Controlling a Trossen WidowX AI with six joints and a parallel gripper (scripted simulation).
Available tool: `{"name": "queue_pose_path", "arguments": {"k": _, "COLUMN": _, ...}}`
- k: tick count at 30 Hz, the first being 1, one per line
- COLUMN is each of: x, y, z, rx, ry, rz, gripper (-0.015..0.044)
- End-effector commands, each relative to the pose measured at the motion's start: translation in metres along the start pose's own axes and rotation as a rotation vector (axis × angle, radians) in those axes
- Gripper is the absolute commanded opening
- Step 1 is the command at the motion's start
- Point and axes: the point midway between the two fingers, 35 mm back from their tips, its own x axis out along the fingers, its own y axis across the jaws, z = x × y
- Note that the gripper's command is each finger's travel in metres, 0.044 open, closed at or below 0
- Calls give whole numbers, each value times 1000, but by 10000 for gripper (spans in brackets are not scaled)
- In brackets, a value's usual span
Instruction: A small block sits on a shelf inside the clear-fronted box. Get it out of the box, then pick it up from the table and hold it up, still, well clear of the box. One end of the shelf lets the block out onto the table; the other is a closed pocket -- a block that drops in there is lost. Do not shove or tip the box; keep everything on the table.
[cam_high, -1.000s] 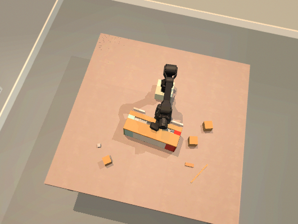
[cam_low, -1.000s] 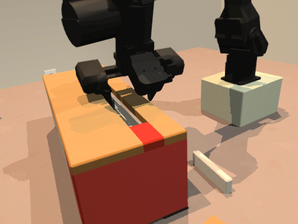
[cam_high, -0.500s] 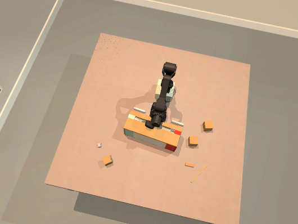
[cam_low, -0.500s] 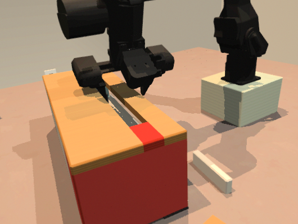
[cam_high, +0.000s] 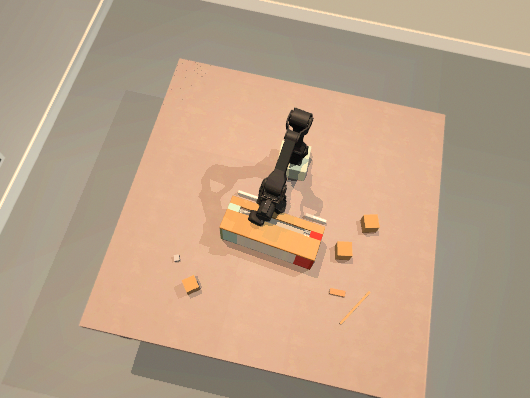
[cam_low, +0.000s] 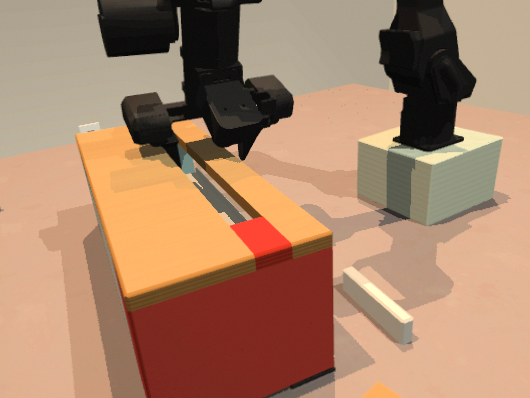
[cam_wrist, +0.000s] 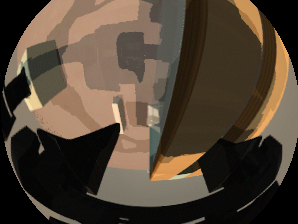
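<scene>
Directly beneath the jaws lies the long orange wood-topped box with a dark red end wall (cam_low: 165, 220). They stand wide apart and hold nothing. One black finger (cam_low: 175, 152) reaches down into the narrow slot (cam_low: 220, 200) that runs along the box top. The other finger (cam_low: 246, 145) hangs outside the slot, beyond the orange strip on its far side. The small block itself does not show plainly. It may sit on the shelf under the slot near the lowered finger, where only pale slivers can be made out. A tiny pale cube (cam_high: 176, 258) lies on the pink counter (cam_high: 150, 175), well apart from the jaws and beyond the box's pale green end. Whether that cube is the block cannot be told. I judge the block to be light, rigid and smooth-faced, so a nudge from one fingertip should slide it along the shelf. Once it is on the counter, it is best gripped across two opposite flat faces at mid-height, squarely, since a skewed pinch could squirt it away.
</scene>
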Motion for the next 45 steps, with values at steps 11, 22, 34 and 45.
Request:
{"name": "queue_pose_path", "arguments": {"k": 11, "x": 12, "y": 1, "z": -31, "rx": -1, "ry": 7, "rz": 0, "gripper": 400}}
{"name": "queue_pose_path", "arguments": {"k": 22, "x": -50, "y": 1, "z": -51, "rx": 7, "ry": 10, "rz": 3, "gripper": 400}}
{"name": "queue_pose_path", "arguments": {"k": 34, "x": -50, "y": -3, "z": -60, "rx": 848, "ry": -106, "rz": -68, "gripper": 285}}
{"name": "queue_pose_path", "arguments": {"k": 45, "x": -48, "y": 12, "z": -72, "rx": 2047, "ry": -286, "rz": 59, "gripper": 285}}
